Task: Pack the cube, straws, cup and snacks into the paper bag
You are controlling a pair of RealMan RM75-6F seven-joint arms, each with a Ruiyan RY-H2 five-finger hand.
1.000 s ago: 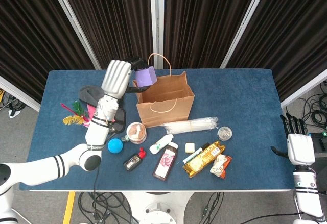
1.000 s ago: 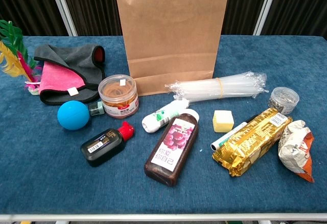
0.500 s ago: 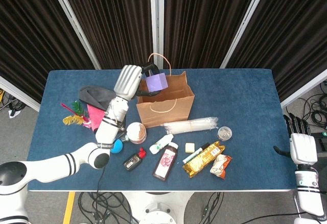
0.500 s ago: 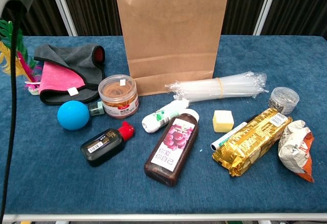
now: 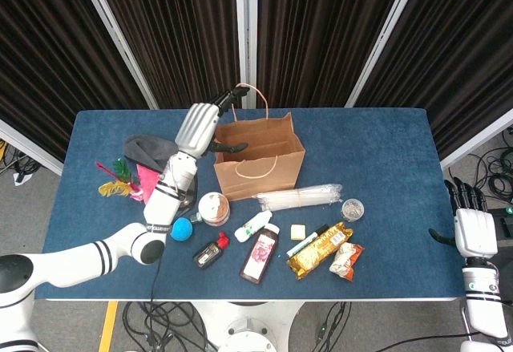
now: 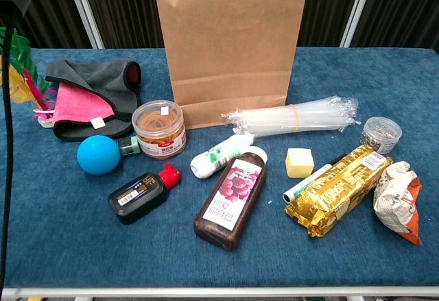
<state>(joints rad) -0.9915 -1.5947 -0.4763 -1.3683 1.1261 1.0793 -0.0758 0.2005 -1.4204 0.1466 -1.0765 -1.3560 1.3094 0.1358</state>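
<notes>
The left hand [image 5: 210, 124] hangs released over the paper bag [image 5: 260, 163]. The straws [image 6: 291, 118] lie beside the bag on the bench; light and slippery, probably best taken mid-bundle.

Brown paper bag [image 6: 230, 40]; blue table [image 6: 68, 232] — gold snack pack [image 6: 339, 190].
</notes>
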